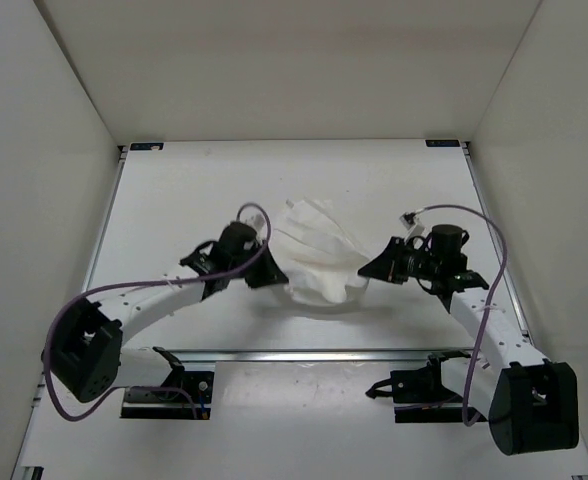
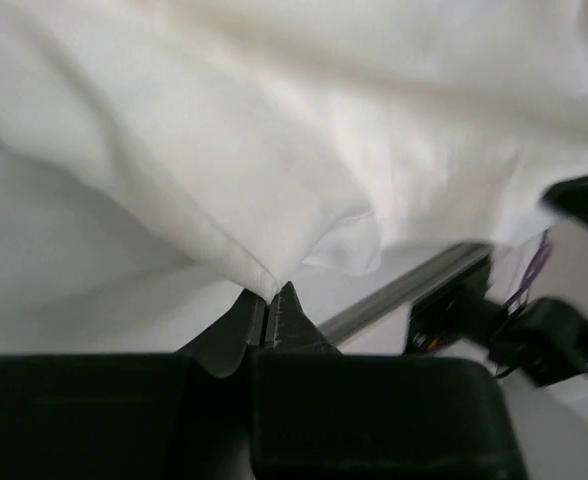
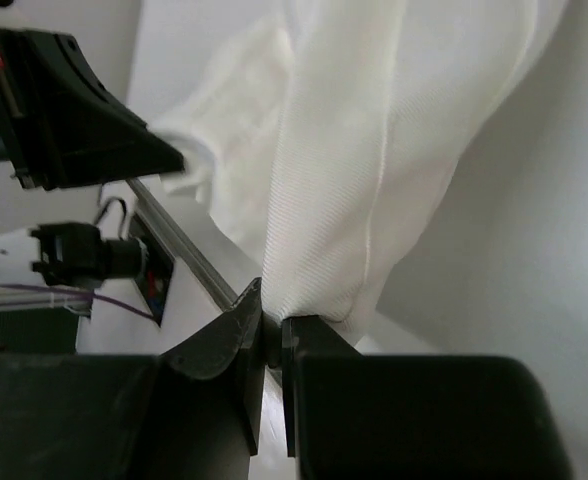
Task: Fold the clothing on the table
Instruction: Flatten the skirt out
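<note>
Left wrist and right wrist views: 2 closed grips on 1 white garment

Left wrist view shows the left gripper with its 2 fingers pressed together and a corner fold of the clothing caught at the very tips. From that pinch the thin white fabric spreads up and away in soft folds and fills most of the view. Beneath it lies the bare white table. A metal rail runs slantwise just right of the fingers.

The right gripper is likewise closed, its 2 fingers nipping an edge of the same garment. The cloth rises from the tips in long lengthwise creases, and the black body of the left gripper shows beyond it at the upper left.

Seen from the top external camera, the 2 grippers face each other over the near half of the table, 1 on each side of the garment, each at its near edge. The garment spans the gap between them. Its near part is lifted, with a soft shadow on the surface below. Its far part fans out in pleated points toward the table's middle. A purple cable loops beside the right arm.
</note>
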